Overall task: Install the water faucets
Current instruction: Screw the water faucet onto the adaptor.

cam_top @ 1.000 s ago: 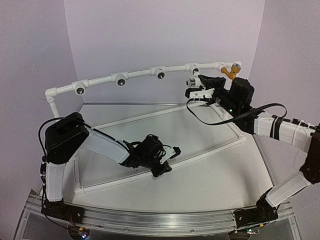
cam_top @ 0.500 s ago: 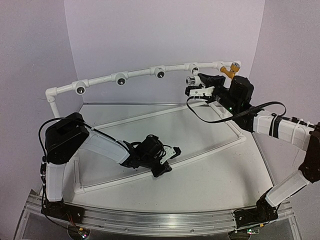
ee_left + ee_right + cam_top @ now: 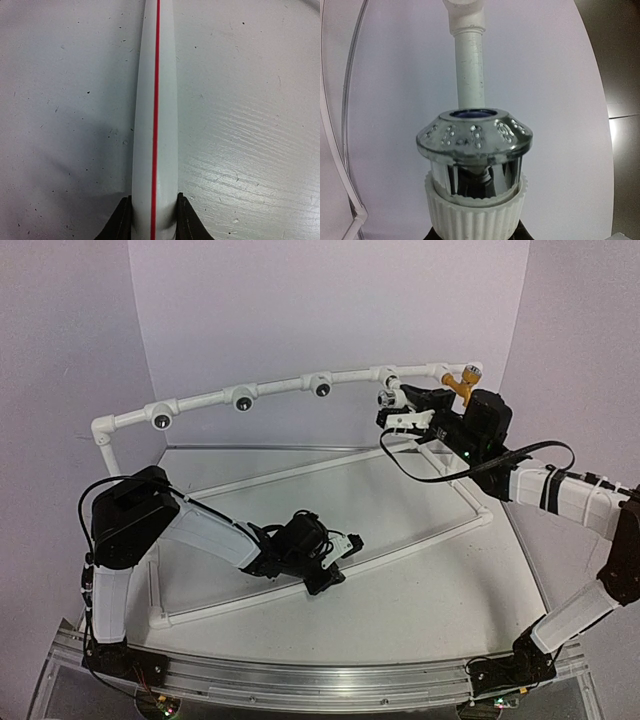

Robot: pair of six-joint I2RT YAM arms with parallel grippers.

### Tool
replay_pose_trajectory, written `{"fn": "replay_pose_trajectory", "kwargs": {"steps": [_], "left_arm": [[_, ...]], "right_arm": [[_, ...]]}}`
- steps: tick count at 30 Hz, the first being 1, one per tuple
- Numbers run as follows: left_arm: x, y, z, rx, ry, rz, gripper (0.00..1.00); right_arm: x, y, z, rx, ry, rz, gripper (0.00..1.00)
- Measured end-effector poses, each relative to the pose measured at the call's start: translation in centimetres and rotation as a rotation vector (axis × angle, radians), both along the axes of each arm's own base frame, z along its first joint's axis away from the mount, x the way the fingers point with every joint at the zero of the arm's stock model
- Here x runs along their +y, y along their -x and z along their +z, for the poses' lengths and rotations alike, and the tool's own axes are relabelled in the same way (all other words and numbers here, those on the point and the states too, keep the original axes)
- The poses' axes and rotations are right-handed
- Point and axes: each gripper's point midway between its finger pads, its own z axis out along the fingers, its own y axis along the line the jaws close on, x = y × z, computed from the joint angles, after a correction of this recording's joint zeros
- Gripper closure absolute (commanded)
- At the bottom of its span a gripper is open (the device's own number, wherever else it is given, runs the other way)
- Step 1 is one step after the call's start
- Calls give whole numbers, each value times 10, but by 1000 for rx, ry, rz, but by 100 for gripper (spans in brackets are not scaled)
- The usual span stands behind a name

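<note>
A white faucet [image 3: 384, 398] with a ribbed white base and a chrome collar [image 3: 475, 137] sits in my right gripper [image 3: 395, 412], which is shut on the ribbed base [image 3: 475, 215]. Its chrome end points left, below the raised rail of the white pipe frame [image 3: 240, 398], just below a socket near the rail's right end. A yellow-orange faucet [image 3: 460, 383] sticks out of that rail's far right end. My left gripper [image 3: 338, 558] is shut on a low white pipe with a red stripe [image 3: 155, 100] lying on the table, one black finger [image 3: 120, 222] on each side.
The raised rail carries several round dark sockets [image 3: 322, 389] and stands on a post at the left [image 3: 105, 445]. Low frame pipes [image 3: 300, 468] run across the white tabletop. Purple walls close in behind and at both sides. A black cable [image 3: 430, 475] hangs from the right arm.
My right gripper has carried the white faucet slightly up and right, closer to the raised rail. The left arm has not moved.
</note>
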Motion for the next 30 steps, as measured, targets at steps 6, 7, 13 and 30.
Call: {"fn": "replay_pose_trajectory", "kwargs": {"steps": [6,7,13,30], "left_arm": [[0,0,0,-1,-1,0,100],[0,0,0,-1,-1,0,100],[0,0,0,-2,-1,0,100],[-2,0,-2,-2,-1,-1,100]], "right_arm": [[1,0,0,15,-26,17,100],[1,-1,0,19,-32,19,100],[4,-5,1,43,-72,29,100],[7,-13,2,80,-172,25,100]]}}
